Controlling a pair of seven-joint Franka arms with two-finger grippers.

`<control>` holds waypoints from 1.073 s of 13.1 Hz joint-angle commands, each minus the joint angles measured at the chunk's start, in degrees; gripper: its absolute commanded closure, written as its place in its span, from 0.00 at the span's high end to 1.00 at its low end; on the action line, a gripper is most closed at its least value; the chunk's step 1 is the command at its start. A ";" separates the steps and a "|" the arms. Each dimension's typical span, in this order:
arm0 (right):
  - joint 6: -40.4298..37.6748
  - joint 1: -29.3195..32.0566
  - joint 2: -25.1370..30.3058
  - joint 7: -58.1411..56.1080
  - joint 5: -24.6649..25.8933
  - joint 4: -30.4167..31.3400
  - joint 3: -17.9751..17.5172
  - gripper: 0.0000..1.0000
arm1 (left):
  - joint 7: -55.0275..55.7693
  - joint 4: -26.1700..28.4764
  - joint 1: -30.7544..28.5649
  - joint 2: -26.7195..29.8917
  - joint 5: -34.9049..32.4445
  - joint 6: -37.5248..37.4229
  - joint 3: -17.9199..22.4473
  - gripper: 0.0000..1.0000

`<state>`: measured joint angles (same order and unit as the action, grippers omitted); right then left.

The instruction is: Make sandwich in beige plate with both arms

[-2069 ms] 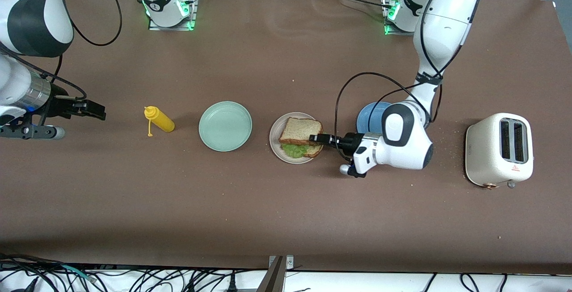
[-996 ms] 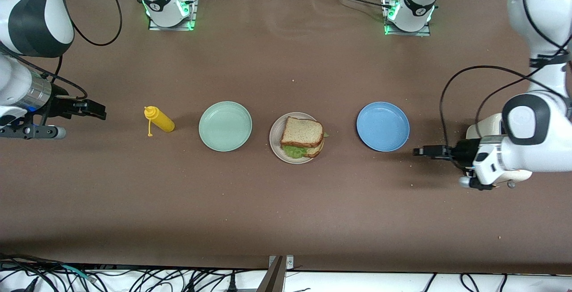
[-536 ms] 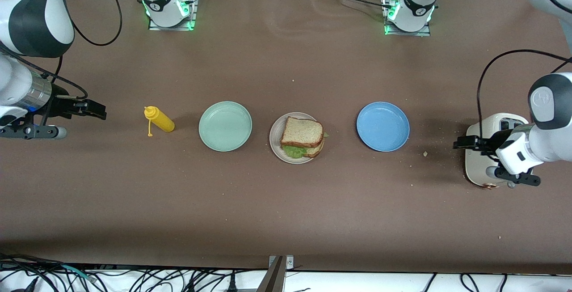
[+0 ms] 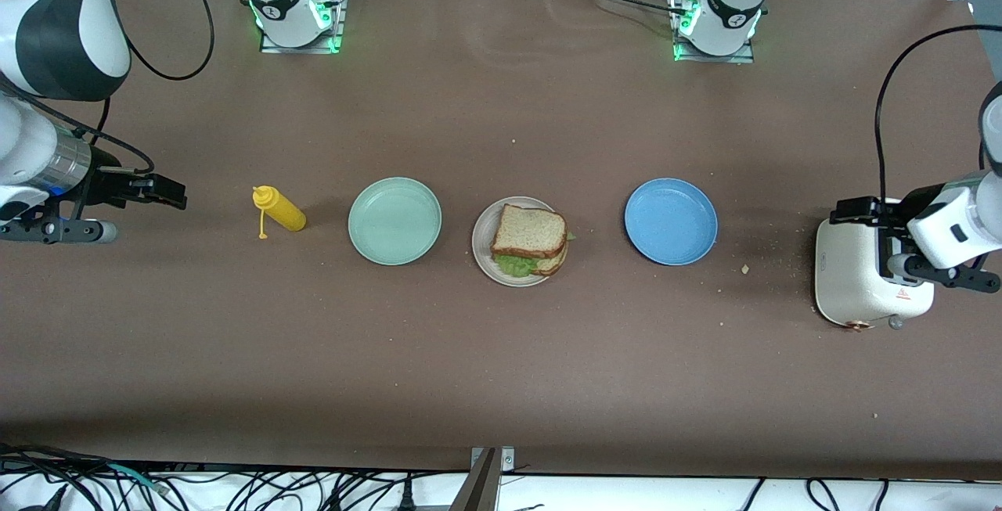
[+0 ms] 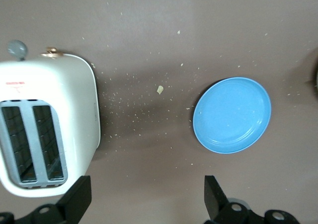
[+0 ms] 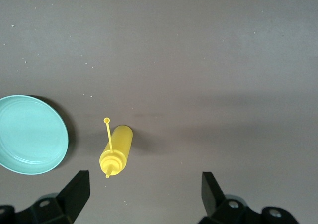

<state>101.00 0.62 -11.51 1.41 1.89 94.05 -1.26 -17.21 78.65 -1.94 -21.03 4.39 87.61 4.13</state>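
Sandwich [image 4: 529, 240] resting on the beige plate [image 4: 481, 239] at mid-table: one tan toast slice with dark crust on top, green lettuce showing at the edge nearer the front camera, a second slice under it. Blue plate [image 4: 671, 221] beside the beige plate toward the left arm's end, bare, not touching it; mint green plate [image 4: 394, 221] beside it toward the right arm's end, also bare. Yellow squeeze bottle [image 4: 280, 212] lying on its side just past the mint green plate, cap tether trailing loose. White two-slot toaster [image 4: 857, 276] standing at the left arm's end, with crumbs scattered on the brown table [image 4: 501, 370] between it and the blue plate.

Left gripper [image 4: 849, 211] up in the air over the toaster, fingers [image 5: 77, 200] spread wide, holding nothing. Right gripper [image 4: 160, 190] over bare table at the right arm's end, past the bottle, spread wide and empty, apparently waiting. Toaster slots probably empty, though hard to be sure from the wrist view.
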 commanded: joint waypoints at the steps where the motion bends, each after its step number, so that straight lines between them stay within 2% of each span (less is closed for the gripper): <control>1: 0.60 0.17 1.49 -0.80 0.83 1.66 -0.15 0.99 | 3.82 0.80 2.19 7.20 -3.76 -1.65 -0.61 1.00; 4: 0.60 0.17 1.58 -0.88 0.83 1.66 -0.15 0.99 | 8.33 5.00 5.10 14.24 -7.72 -1.82 -0.62 1.00; 6: 0.60 0.17 1.58 -0.88 0.83 1.66 -0.15 0.99 | 8.59 6.34 5.20 18.12 -7.65 -3.74 -0.53 1.00; 9: 0.60 0.26 1.58 -0.88 0.83 1.66 -0.15 0.99 | 10.00 5.55 5.02 19.71 -6.07 -7.53 -0.44 1.00; 12: 0.69 0.17 1.58 -0.88 0.92 1.57 -0.15 0.99 | 13.34 5.91 4.76 21.47 -5.80 -6.84 -0.26 1.00; 14: 0.69 0.17 1.58 -0.88 0.83 1.49 -0.06 0.99 | 13.16 6.34 4.49 21.47 -5.71 -3.87 -0.26 1.00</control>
<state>101.01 0.62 -11.50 1.39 1.90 94.12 -1.25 -4.84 82.79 2.88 -1.15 -1.48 80.92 3.82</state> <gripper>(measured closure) 0.004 0.000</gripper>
